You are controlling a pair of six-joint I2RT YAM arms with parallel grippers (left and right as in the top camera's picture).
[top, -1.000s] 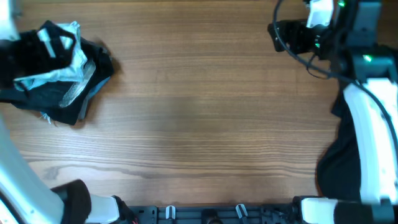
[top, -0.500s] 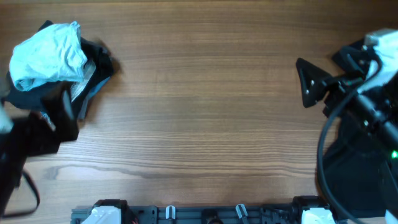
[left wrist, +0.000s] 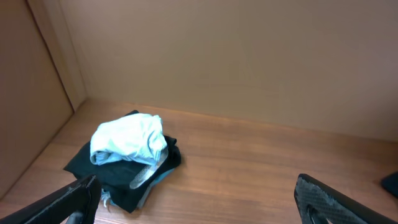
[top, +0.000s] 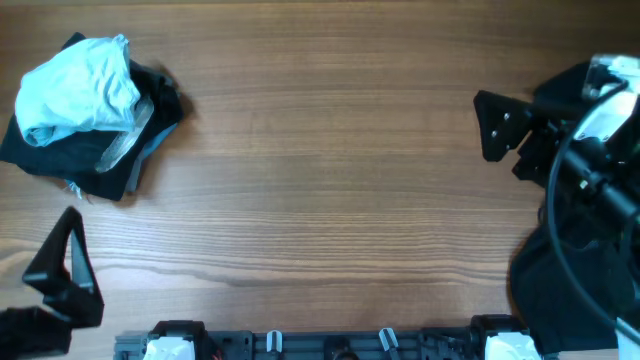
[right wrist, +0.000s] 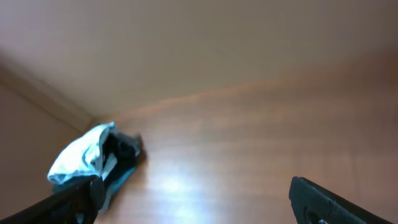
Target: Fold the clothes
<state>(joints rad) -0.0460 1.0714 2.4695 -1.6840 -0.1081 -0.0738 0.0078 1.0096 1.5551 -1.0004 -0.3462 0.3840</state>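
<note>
The clothes lie in a heap at the far left of the table. A crumpled pale blue T-shirt (top: 78, 88) sits on top of black garments (top: 100, 165), one showing a grey lining. The heap also shows in the left wrist view (left wrist: 127, 140) and the right wrist view (right wrist: 81, 152). Another black garment (top: 550, 265) lies at the right edge under the right arm. My left gripper (top: 62, 268) is open and empty near the front left corner, well in front of the heap. My right gripper (top: 497, 125) is open and empty at the right, far from the heap.
The wooden table (top: 330, 180) has walls at its far side and left side (left wrist: 37, 93). Arm bases and cables stand along the front edge (top: 330, 345). A dark scrap of cloth (left wrist: 390, 183) shows at the right edge of the left wrist view.
My left arm has drawn back from the heap to the front left corner, uncovering the T-shirt. My right arm rose and moved away from the far right corner, then barely shifted.
</note>
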